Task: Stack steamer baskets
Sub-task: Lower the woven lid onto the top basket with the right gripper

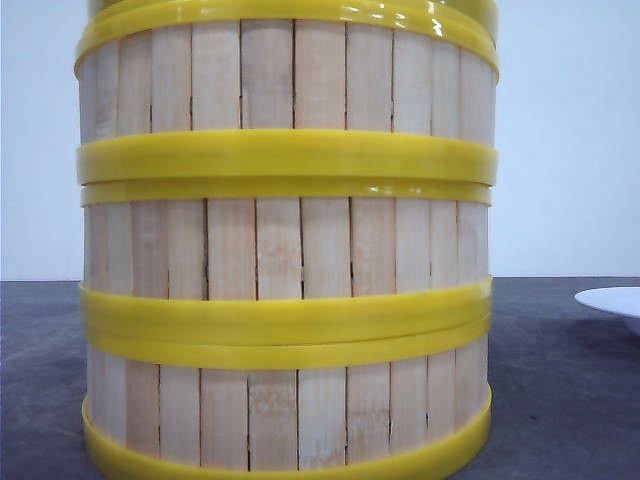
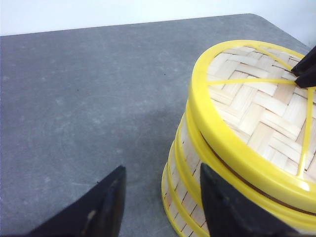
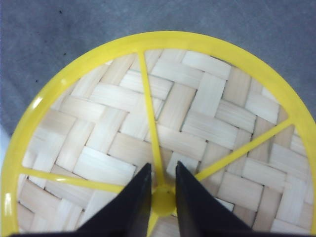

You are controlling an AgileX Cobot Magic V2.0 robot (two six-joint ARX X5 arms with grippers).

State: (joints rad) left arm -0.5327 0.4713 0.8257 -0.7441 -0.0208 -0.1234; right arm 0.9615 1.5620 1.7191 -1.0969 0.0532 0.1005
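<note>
**Top Piece Seated on the Stack: Release Pending**

You are looking at a stack of steamer baskets (image 1: 287, 250) standing on the dark grey table (image 1: 560, 400), close to the front camera. Three slatted tiers separated by yellow rims fill that view. A white plate (image 1: 612, 300) lies well apart, at the right edge.

**Right arm.** The right gripper (image 3: 163, 190) is over the centre of the top piece (image 3: 163, 123), a woven surface with yellow spokes meeting at a hub (image 3: 163, 201). The jaws stand narrowly apart with the hub between them. They appear to be pinching it, but whether the pads actually bear on it cannot be confirmed from the wrist view.

**Left arm.** The left gripper (image 2: 160, 207) hangs beside the stack, near its upper rims. Its jaws are spread wide and hold nothing. One finger (image 2: 232, 207) is just beside the basket wall; contact cannot be determined.

**Step in hand.** Judge this as the end of placement: the top piece sits level on the stack, and the left wrist view shows its rim aligned with the rims below.

**Next move.**
1. Verify that the top rim is seated evenly all round.
2. Open the right jaws fully before lifting, so the hub is not dragged upward.
3. Withdraw straight up; a sideways pull could topple the tall stack.
4. Keep the left arm off the wall.
</note>
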